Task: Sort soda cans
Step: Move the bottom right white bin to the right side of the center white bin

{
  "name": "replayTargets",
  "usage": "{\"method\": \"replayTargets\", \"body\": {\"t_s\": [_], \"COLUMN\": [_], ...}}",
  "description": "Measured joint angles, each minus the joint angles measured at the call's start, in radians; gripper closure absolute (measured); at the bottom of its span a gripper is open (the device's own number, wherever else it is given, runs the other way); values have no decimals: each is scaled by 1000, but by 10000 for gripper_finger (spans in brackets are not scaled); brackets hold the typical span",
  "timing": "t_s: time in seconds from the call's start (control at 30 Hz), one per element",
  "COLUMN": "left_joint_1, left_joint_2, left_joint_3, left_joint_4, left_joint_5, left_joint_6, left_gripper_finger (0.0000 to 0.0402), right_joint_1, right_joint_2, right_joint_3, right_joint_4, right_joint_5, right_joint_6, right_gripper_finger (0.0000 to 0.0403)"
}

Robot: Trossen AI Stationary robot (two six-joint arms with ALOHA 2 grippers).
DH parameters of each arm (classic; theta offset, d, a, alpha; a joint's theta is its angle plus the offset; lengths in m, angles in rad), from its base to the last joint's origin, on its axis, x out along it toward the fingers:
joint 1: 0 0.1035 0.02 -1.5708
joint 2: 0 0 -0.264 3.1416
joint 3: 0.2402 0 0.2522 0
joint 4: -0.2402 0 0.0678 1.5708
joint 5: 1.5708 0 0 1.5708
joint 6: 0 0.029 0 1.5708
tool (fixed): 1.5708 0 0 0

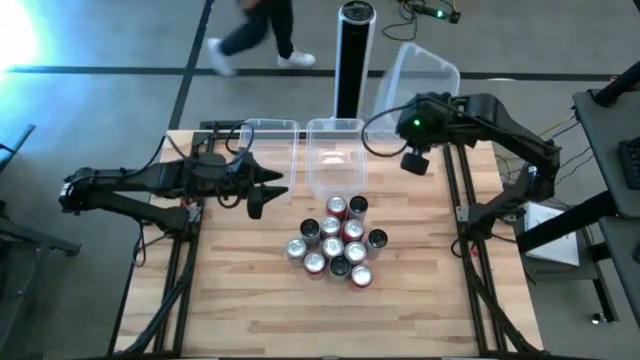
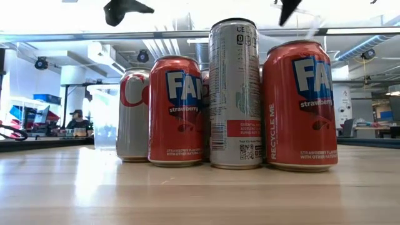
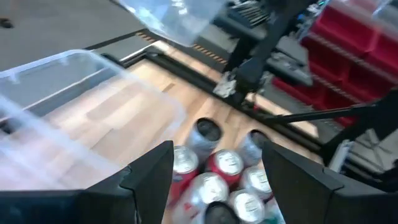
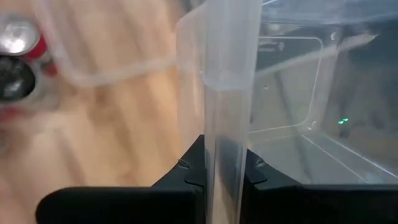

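while right pincer point(image 4: 214, 171) clamps bin wall point(image 4: 217, 93), left pincer point(image 3: 211, 186) gapes.

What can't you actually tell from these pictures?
- Low view: the front soda cans hide the cans behind them, so no full count.
- High view: can labels are too small to read.
- Right wrist view: the clear bin wall fills the frame; the cans are blurred at the edge.
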Motion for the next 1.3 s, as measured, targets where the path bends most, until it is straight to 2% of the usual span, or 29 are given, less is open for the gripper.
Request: {"method": "replayTargets", "body": {"t_s": [0.27,0.4,0.73,1.03,1.3], "left_joint_1": [101,138,173,188,189], "left_joint_2": [-70,-76,-4,81,147], "left_joint_3": [0,0,0,2,115], "left_joint_4": [-28,-12,160,326,281], "left_joint_5": [34,34,36,24,21], "left_joint_6": [159,205,205,190,194], "left_gripper_finger": [172,172,172,172,172], "right_joint_1": [2,2,2,2,4], "right_joint_2": [-95,-105,-109,-110,-110], "right_joint_3": [-322,-454,-693,-821,-868], "right_joint_4": [1,36,230,392,413], "right_joint_5": [-26,-25,-63,-74,-131], "right_joint_6": [0,-87,-200,-201,-199], "right_gripper_finger": [381,381,381,381,381]}}
